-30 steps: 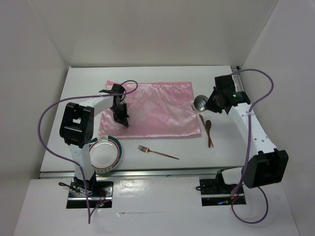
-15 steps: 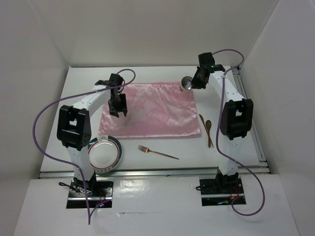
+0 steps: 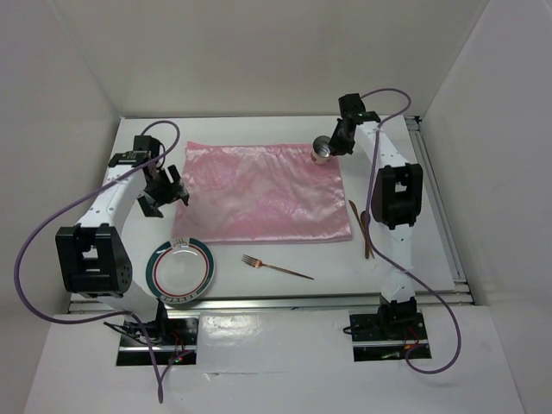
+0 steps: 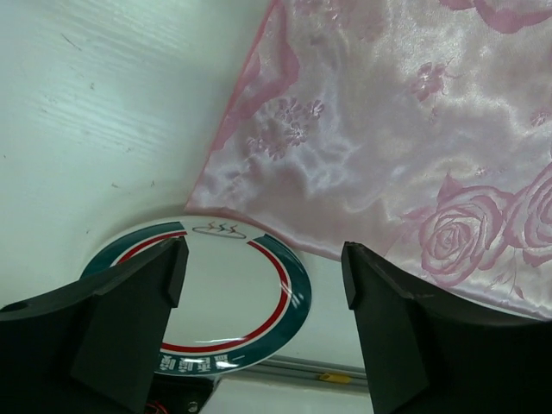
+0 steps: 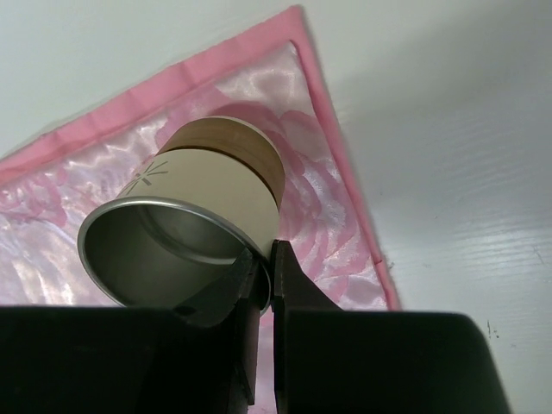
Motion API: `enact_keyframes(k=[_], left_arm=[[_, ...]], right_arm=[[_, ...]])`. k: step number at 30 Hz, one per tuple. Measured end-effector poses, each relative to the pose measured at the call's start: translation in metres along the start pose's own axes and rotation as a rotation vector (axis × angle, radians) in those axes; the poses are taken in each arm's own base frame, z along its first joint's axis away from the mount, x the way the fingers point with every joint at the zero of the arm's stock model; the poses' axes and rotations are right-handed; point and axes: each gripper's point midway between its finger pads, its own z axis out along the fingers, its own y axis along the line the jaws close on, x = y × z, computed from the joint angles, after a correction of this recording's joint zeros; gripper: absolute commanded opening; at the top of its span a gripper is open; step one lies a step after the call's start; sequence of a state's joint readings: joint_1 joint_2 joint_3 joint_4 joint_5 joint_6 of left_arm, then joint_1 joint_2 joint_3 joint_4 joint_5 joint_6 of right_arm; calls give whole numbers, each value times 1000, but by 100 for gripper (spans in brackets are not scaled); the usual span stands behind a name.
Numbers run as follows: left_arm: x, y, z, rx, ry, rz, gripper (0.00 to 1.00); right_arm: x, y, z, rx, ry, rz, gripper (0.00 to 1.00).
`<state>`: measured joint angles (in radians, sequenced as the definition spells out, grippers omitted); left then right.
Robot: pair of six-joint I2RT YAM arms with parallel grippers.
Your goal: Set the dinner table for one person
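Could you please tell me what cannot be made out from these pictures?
- Right wrist view: whether the cream steel-lined cup touches the pink satin cloth; the right gripper hides its lower side.
- Left wrist view: left rim of the white green-and-red-ringed plate, behind one of the left gripper's fingers.
- Top view: type of the brown wooden utensils; too small.

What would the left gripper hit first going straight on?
Likely the pink cloth near its left edge, ahead of the fingers of the open left gripper in its wrist view; depth is unclear.
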<state>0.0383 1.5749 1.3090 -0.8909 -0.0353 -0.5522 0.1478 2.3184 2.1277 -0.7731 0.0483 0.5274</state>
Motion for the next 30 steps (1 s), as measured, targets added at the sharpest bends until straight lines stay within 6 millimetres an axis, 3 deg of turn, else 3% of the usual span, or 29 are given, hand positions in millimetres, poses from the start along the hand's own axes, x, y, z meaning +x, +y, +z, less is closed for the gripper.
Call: enact_keyframes(k=[3,4,5,9,11,15,17,20,22,24,27,30], left_arm=[[2,4,0,-3,12,-12,94],[2,4,-1,-2,12,-14,95],[2,5,-2,-3,11,-15,97],[-6,1,-12,9,-6,-13,100],[-15,-3,-20,19,-28,-10,100],[-35,-11,-40,42,-93,-4,100],[-45,-13,-50,52,-122,3,100],[-60,-16,-67,70,-172,-2,100],[-70,-18,-79,80,-205,-4,100],[-77,-20,-89,89,-236,-4,100],[-81,-19,-102,96,-270,-4,100],[-81,-18,-111,102,-290,9,100]], right_arm=[[5,-3,5,12,18,-3,11],[6,-4,5,14,22,-3,19],[7,-4,5,16,25,-3,37],[1,1,2,-2,13,-5,70],[-4,4,-1,-11,2,-11,76],[-13,8,-14,-23,-24,-13,78],[-17,14,-30,-47,-48,-22,77],[-12,22,-75,-125,-87,-45,77],[12,38,-117,-227,-88,-91,77],[45,70,-157,-378,-95,-157,77],[135,130,-207,-637,-13,-312,78],[239,169,-223,-813,159,-458,80]])
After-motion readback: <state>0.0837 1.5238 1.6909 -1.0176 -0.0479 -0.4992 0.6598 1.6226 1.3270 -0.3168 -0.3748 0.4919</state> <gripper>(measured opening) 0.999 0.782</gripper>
